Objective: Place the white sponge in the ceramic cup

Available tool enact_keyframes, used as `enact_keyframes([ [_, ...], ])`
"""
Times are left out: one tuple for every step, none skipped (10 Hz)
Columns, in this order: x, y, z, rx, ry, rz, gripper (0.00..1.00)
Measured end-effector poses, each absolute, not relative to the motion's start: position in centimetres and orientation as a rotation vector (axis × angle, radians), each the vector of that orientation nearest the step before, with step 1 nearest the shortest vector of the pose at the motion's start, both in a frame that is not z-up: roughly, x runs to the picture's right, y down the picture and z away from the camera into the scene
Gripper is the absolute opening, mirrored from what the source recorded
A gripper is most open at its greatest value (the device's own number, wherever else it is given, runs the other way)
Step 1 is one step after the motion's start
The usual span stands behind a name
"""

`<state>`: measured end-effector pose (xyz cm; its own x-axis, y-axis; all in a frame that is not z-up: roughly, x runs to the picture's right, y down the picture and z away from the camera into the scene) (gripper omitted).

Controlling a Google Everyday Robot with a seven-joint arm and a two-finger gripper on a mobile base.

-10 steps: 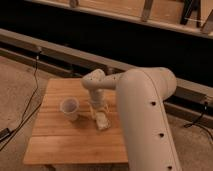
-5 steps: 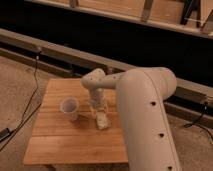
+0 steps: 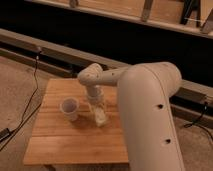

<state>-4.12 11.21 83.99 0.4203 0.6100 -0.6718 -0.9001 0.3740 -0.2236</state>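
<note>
Beside the ceramic cup (image 3: 69, 108) on the wooden table (image 3: 55, 145), gripper (image 3: 99, 114) low, fingers (image 3: 94, 108) tight around the white sponge (image 3: 102, 119).

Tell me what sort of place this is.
Likely a robot test lab: a lone wooden table on speckled floor, loose cables, metal rails behind. The gripper is just above the tabletop, shut on the white sponge.
</note>
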Motion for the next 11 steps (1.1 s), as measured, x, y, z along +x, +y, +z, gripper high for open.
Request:
enact_keyframes([
  [-4.8,9.4,82.4,-0.580,0.509,1.007,0.00],
  [-5.3,8.3,81.4,-0.552,0.491,0.992,0.00],
  [-5.8,7.4,80.6,-0.529,0.475,0.976,0.00],
  [-6.8,5.6,78.9,-0.484,0.438,0.946,0.00],
  [-7.3,4.9,78.1,-0.465,0.421,0.935,0.00],
  [-7.9,3.9,77.1,-0.440,0.397,0.920,0.00],
  [-8.3,3.3,76.4,-0.426,0.377,0.913,0.00],
  [-9.2,2.5,75.5,-0.414,0.335,0.910,0.00],
  [-9.7,2.1,75.0,-0.413,0.305,0.898,0.00],
  [-10.3,1.5,74.5,-0.412,0.263,0.887,0.00],
  [-11.6,0.8,74.0,-0.421,0.184,0.859,0.00],
])
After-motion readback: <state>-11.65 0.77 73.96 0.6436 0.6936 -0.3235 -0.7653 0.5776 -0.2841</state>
